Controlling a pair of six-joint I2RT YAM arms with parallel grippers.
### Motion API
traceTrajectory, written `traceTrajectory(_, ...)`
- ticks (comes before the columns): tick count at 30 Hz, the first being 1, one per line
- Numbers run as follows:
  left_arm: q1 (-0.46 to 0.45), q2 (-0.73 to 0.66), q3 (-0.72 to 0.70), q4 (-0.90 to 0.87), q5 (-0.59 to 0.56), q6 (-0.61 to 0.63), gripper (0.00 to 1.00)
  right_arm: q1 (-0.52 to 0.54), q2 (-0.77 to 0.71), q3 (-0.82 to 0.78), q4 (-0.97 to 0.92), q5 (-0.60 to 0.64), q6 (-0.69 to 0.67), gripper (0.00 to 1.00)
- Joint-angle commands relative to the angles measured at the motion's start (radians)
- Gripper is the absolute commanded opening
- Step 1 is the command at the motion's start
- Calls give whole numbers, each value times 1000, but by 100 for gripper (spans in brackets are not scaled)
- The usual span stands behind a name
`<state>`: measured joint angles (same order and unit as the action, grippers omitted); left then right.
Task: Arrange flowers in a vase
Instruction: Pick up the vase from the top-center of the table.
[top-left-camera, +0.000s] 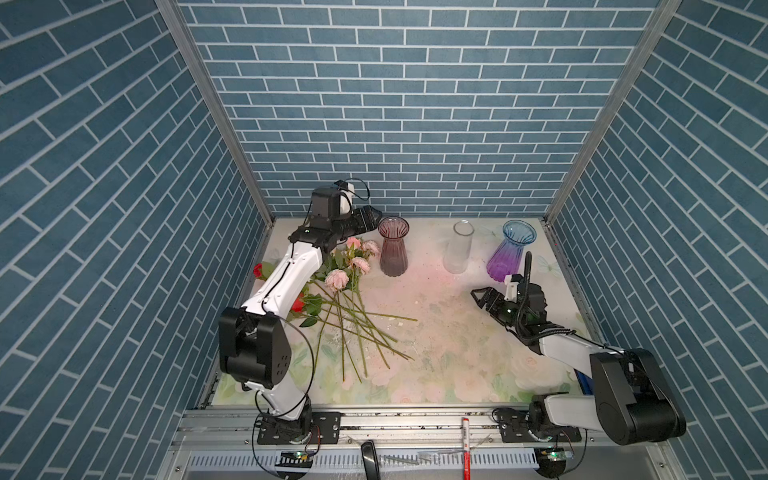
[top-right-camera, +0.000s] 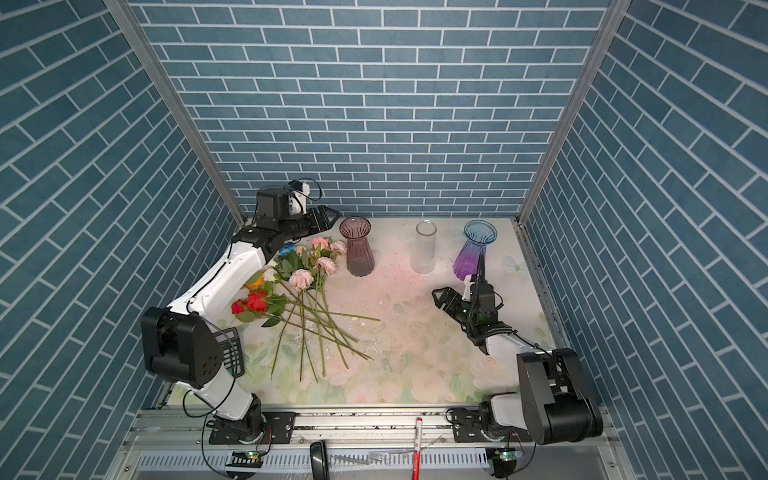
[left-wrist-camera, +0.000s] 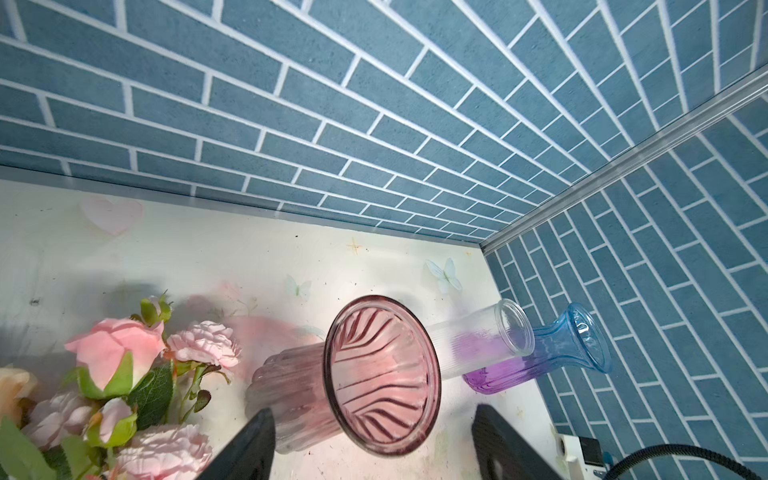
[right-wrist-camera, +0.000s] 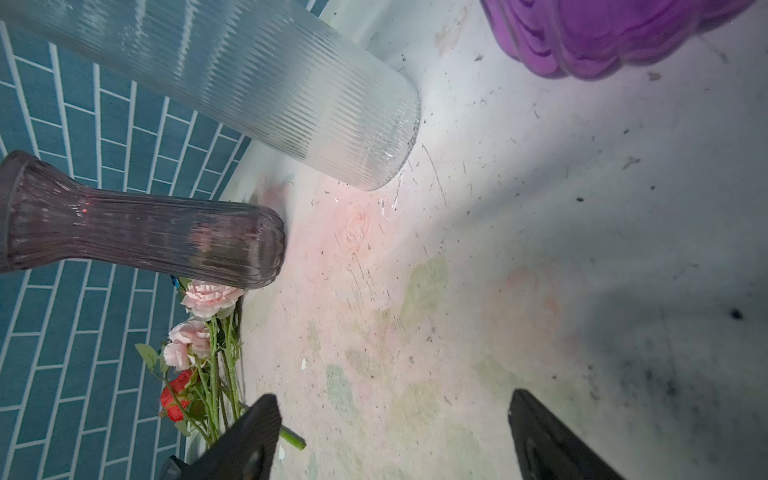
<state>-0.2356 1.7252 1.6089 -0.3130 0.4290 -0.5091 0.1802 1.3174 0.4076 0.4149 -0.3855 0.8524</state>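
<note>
While the flowers (top-left-camera: 336, 279) lie piled, the pink vase (top-left-camera: 393, 253) stands beside them.

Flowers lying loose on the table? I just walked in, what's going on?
No vase holds a flower yet. The flowers lie heaped on the table. The left gripper hovers open and empty by the rim of the mauve vase; the right gripper hangs open and empty near the blue-purple vase.
</note>
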Motion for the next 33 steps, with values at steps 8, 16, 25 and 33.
traceTrajectory(8, -41, 212, 257, -455, -87, 23, 66, -10, -9, -21, 32, -13, 40, 87)
traceTrajectory(16, -77, 281, 377, -537, -125, 50, 56, -16, -10, -27, 42, -16, 45, 87)
traceTrajectory(25, -131, 416, 612, -790, -244, 135, 46, -21, -22, -36, 45, -17, 48, 88)
traceTrajectory(33, -133, 444, 647, -827, -268, 136, 28, -22, -33, -43, 46, -15, 50, 88)
